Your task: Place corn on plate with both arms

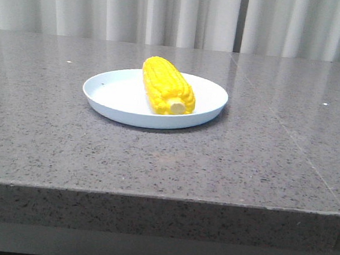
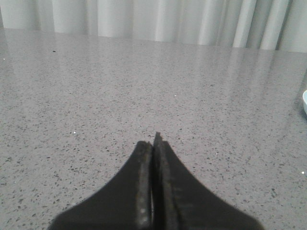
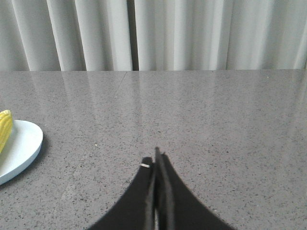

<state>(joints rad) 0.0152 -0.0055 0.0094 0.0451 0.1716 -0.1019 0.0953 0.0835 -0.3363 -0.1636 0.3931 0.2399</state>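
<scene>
A: What was the state of each pincer?

B: The left black angular-fingered pincer (image 2: 154, 143) had its two fingers pressed together, with only a thin seam between them. It held nothing and was poised over bare grey speckled stone counter (image 2: 96, 96). The right black pincer (image 3: 156, 160) was likewise closed, fingers together and empty. A small pale fleck sat on one finger near its tip; its nature could not be determined.

A: Where was the task item?

B: The bright yellow corn cob with rows of kernels (image 1: 167, 85) lay on the round, shallow, pale blue-white plastic plate (image 1: 113, 92), right of the plate's centre, its pale round stub end toward the camera. The plate rested on the counter, well back from the front edge.

A: What was cut off or unclear?

B: Neither pincer appeared in the front view. The right wrist view showed only part of the plate and a sliver of corn at the frame edge. The left wrist view caught only a pale sliver of the plate's rim. White pleated curtains (image 1: 169, 13) closed off the background.
</scene>
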